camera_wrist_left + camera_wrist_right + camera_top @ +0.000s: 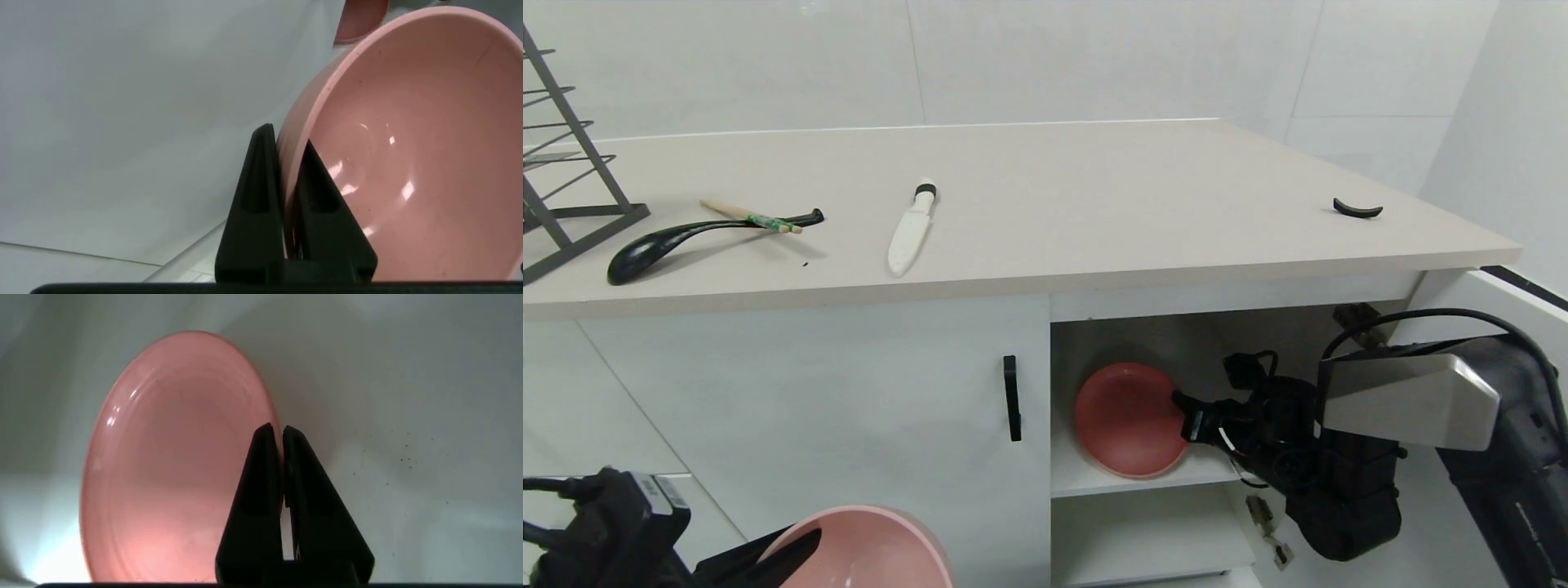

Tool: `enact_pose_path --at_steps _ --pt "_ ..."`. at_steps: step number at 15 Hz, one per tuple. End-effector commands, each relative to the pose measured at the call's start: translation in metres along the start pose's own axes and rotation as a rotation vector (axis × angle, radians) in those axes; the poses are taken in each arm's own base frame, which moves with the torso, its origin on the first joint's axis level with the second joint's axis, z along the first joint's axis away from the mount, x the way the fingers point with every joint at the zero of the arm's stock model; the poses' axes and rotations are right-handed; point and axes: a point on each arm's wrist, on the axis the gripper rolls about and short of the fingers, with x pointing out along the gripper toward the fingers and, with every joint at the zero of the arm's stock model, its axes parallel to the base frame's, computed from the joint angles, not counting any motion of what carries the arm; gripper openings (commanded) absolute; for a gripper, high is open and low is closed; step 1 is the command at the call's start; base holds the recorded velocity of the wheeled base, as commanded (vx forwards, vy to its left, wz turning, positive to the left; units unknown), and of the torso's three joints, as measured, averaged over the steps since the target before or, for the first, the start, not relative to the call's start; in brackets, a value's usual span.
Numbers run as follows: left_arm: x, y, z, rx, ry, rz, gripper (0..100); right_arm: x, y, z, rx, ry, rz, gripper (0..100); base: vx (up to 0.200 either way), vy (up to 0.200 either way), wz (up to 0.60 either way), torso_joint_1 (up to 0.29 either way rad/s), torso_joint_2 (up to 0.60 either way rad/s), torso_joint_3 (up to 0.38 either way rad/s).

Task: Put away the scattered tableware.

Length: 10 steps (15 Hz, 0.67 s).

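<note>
pink plate (1127, 420) in right pincer (1180, 402), inside cabinet (1094, 483)

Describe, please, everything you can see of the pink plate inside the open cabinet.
The pink plate is round, shallow and glossy, like plastic or glazed ceramic, with faint concentric rings on its face. It stands almost on edge, its lower rim resting on the cabinet's upper shelf, and tilts slightly back. The right gripper is shut on its rim at the side. Whether it touches the rear wall cannot be told.

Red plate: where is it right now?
In the head view, the plate stands tilted on the open cabinet's upper shelf under the counter, its rim in the right gripper.
</note>
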Motion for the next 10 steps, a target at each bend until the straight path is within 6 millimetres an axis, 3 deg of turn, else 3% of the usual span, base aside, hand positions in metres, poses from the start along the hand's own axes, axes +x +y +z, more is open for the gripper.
enact_pose_path --at_steps 1,5,6,10 --pt "0.001 0.000 0.000 0.000 0.004 0.001 0 0.007 -0.001 -0.002 0.007 -0.010 0.005 0 0.000 0.000 0.00 0.000 0.00 0.000" --pt "0.001 0.000 0.000 0.000 0.005 0.001 0 0.024 -0.001 0.006 0.067 -0.036 0.015 0 0.000 0.000 0.00 0.000 0.00 0.000" --pt "0.001 0.000 0.000 0.000 0.005 0.001 0 0.026 -0.001 0.006 0.071 -0.032 0.013 100 0.000 0.000 0.00 0.000 0.00 0.000" --pt "0.001 0.000 0.002 -0.001 -0.004 0.003 0 0.022 -0.003 0.009 0.063 -0.075 -0.030 100 0.000 0.000 0.00 0.000 0.00 0.000"
